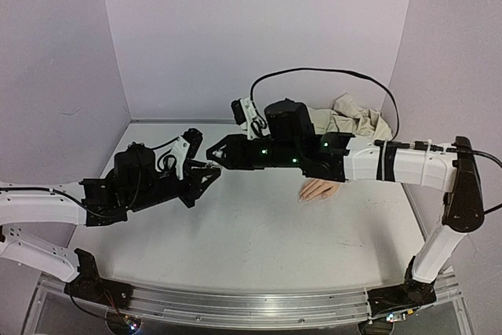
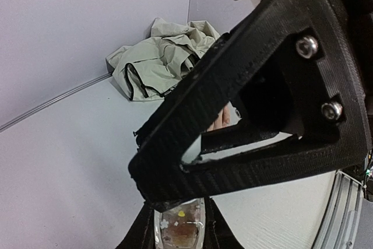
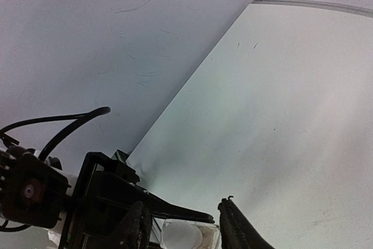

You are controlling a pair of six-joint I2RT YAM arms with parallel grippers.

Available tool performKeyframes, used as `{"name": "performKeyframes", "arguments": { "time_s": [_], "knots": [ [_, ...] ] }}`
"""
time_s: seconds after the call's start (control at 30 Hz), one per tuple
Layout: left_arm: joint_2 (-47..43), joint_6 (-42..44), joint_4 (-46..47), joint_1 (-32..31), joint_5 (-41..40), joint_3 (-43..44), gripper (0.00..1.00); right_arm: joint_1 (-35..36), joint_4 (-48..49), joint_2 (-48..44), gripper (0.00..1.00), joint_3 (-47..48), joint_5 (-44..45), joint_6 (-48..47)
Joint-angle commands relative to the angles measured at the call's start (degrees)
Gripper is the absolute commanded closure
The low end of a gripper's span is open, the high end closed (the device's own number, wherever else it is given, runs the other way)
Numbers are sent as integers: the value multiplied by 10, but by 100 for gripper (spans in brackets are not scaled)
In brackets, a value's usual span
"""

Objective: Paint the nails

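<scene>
I can read no words, numbers or signs anywhere; the little bottle (image 2: 179, 228) has tiny flower shapes on it, but no letters I can make out.

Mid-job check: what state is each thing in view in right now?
Small clear-whitish bottle: clamped in the left gripper.
Right gripper: jaws astride the bottle; grip unclear.
Pale pinkish mannequin hand: lying on the white table, untouched.
Beige jacket: crumpled behind the hand.
</scene>
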Motion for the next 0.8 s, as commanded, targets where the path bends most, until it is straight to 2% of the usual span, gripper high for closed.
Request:
{"name": "performKeyframes", "arguments": {
  "time_s": [0.0,0.17,0.2,0.23,0.27,0.3,0.37,0.43,0.5,0.6,0.67,0.73,0.77],
  "knots": [
    [-6,-20,22,-3,-13,25,100,0,16,7,65,29,-15,5],
    [-20,-45,22,-1,39,26,100,-3,21,-4,99,16,-49,-18],
    [-26,-53,22,2,67,24,100,-5,25,-11,100,11,-68,-35],
    [-33,-63,22,9,135,23,100,-11,31,-17,100,6,-109,-57],
    [-40,-80,23,19,191,24,100,-18,44,-25,100,0,-171,-87],
    [-46,-100,36,41,302,26,100,-30,78,-41,100,-19,-341,-169],
    [-49,-125,80,57,446,21,100,-31,86,-56,100,-36,-554,-236],
    [-55,-140,108,59,527,18,100,-32,85,-69,100,-50,-606,-243],
    [-68,-134,111,59,541,15,100,-32,84,-72,100,-52,-607,-237],
    [-96,-102,109,59,456,-16,100,-32,80,-84,100,-62,-538,-233],
    [-108,-73,80,59,365,-26,100,-32,67,-101,85,-66,-418,-223],
    [-113,-52,62,57,284,-33,100,-32,37,-116,55,-62,-301,-214],
    [-113,-45,55,52,239,-34,100,-32,22,-120,45,-58,-243,-199]
  ]
}}
